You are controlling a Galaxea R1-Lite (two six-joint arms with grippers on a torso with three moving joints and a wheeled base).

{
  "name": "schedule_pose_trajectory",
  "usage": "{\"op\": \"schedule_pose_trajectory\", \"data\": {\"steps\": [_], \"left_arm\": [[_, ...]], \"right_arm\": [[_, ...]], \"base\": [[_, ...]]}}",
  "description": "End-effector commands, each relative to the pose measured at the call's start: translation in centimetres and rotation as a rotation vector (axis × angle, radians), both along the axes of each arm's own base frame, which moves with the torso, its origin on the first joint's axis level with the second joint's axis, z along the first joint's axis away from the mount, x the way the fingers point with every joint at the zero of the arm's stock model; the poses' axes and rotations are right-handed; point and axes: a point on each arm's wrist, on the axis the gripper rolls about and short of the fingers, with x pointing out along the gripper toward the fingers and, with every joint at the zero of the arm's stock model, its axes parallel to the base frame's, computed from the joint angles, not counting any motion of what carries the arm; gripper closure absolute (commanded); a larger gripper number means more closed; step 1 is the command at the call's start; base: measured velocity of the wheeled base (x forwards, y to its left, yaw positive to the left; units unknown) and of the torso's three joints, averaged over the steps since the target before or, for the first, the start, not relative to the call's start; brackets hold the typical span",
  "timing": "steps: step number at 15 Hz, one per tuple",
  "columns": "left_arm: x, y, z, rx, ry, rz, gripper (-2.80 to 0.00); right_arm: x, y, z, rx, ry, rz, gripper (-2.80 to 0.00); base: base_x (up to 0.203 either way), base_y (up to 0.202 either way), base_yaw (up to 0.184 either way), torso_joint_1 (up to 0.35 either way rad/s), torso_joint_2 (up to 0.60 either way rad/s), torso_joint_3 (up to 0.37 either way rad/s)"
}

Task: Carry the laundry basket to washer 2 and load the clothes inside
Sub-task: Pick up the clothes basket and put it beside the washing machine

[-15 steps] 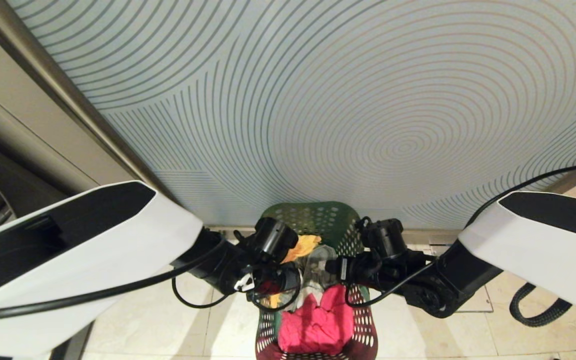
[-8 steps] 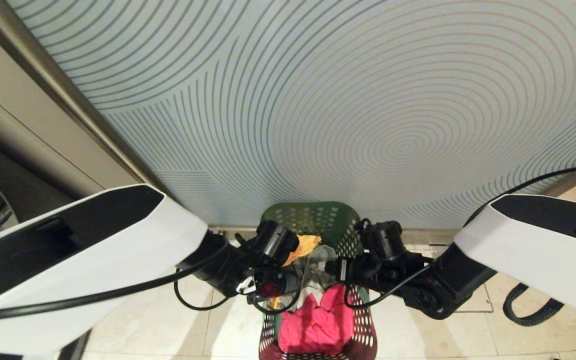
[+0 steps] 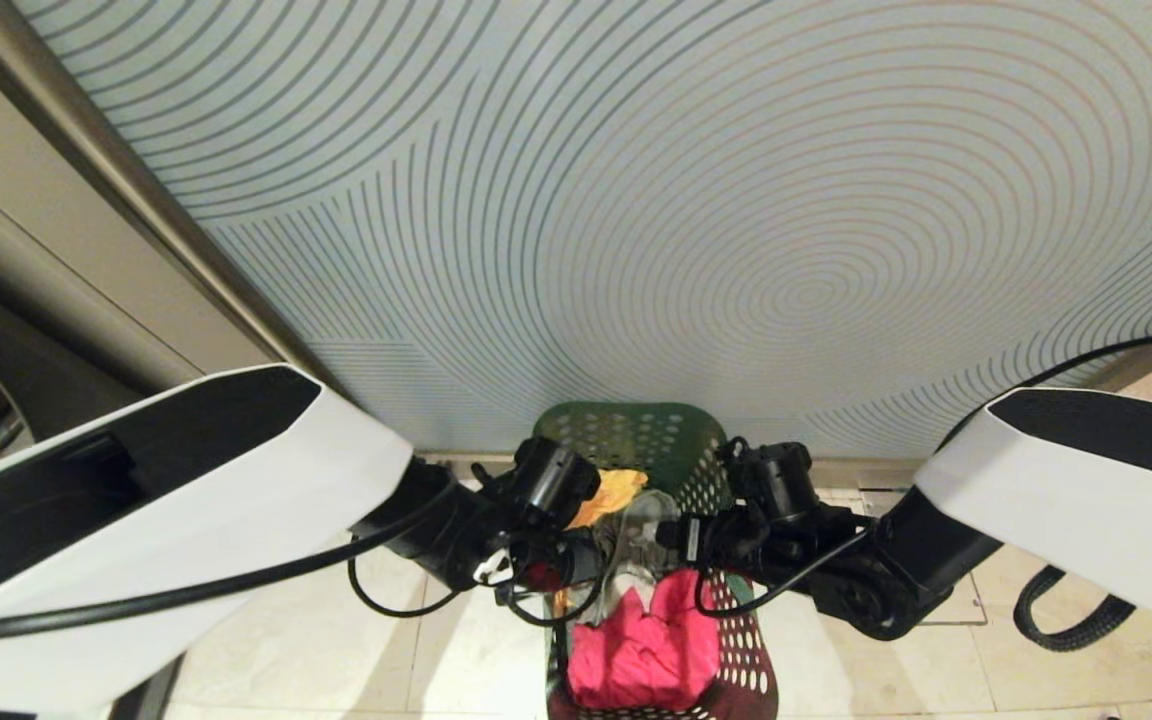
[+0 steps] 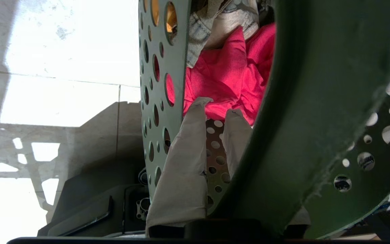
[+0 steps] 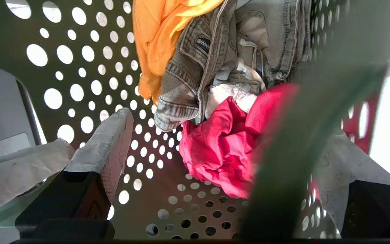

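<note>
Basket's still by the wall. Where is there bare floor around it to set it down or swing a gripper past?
Bare tile floor lies left of the laundry basket, under the left arm, and more lies right of it toward the black hose. It is crowded at the basket: left gripper and right gripper sit at its rim, clothes fill it, and the patterned wall stands behind.

Head camera steeply overhead; both wrist cameras close inside laundry basket (image 3: 636, 440)

The laundry basket (image 3: 626, 440) is standing on the tiled floor (image 3: 336, 640) before the patterned wall (image 3: 636, 200), between the two arms. The clothes (image 3: 641, 640) are lying inside it. The left gripper (image 4: 215, 135) is reaching in at the basket's left side, the right gripper (image 5: 215, 162) at its right.
</note>
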Motion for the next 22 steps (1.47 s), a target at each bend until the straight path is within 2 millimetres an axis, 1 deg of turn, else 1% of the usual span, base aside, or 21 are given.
{"op": "schedule_pose_trajectory", "data": {"steps": [1,3,5,6,12,17,19,21,22], "left_arm": [[-0.3,0.1,0.6,-0.008,-0.006,0.000,0.00],[-0.8,0.2,0.9,-0.009,-0.006,-0.004,0.00],[-1.0,0.3,0.7,-0.003,0.000,-0.005,0.00],[-1.0,0.3,0.7,-0.003,0.000,-0.005,0.00],[-1.0,0.3,0.6,-0.001,0.003,-0.007,0.00],[-1.9,-0.5,0.6,0.002,0.009,-0.035,0.00],[-2.3,-0.3,1.5,-0.019,0.009,-0.045,0.00],[-2.8,0.2,3.1,-0.046,0.010,-0.059,0.00],[-3.1,0.4,3.9,-0.057,0.011,-0.055,0.00]], "right_arm": [[-0.2,-0.1,0.9,0.010,-0.018,-0.001,-2.80],[-0.6,-0.3,1.7,0.012,-0.024,-0.002,-2.80],[-0.8,-0.3,1.8,0.012,-0.020,-0.001,-2.80],[-0.8,-0.3,1.7,0.011,-0.017,-0.002,0.00],[-0.9,-0.4,0.8,0.003,0.009,-0.007,0.00],[-1.3,-0.6,0.8,-0.017,0.007,-0.032,0.00],[-1.8,-0.7,1.8,-0.018,-0.009,-0.037,0.00],[-2.6,-0.6,3.3,-0.022,0.000,-0.027,0.00],[-3.0,-0.7,4.3,-0.019,-0.005,-0.024,0.00]], "base": [[0.000,0.000,0.000,0.000,0.00,0.000],[0.000,0.000,0.000,0.000,0.00,0.000],[0.000,0.000,0.000,0.000,0.00,0.000],[0.000,0.000,0.000,0.000,0.00,0.000],[0.000,0.000,0.000,0.000,0.00,0.000],[0.000,0.000,0.000,0.000,0.00,0.000],[0.000,0.000,0.000,0.000,0.00,0.000],[0.000,0.000,0.000,0.000,0.00,0.000],[0.000,0.000,0.000,0.000,0.00,0.000]]}}
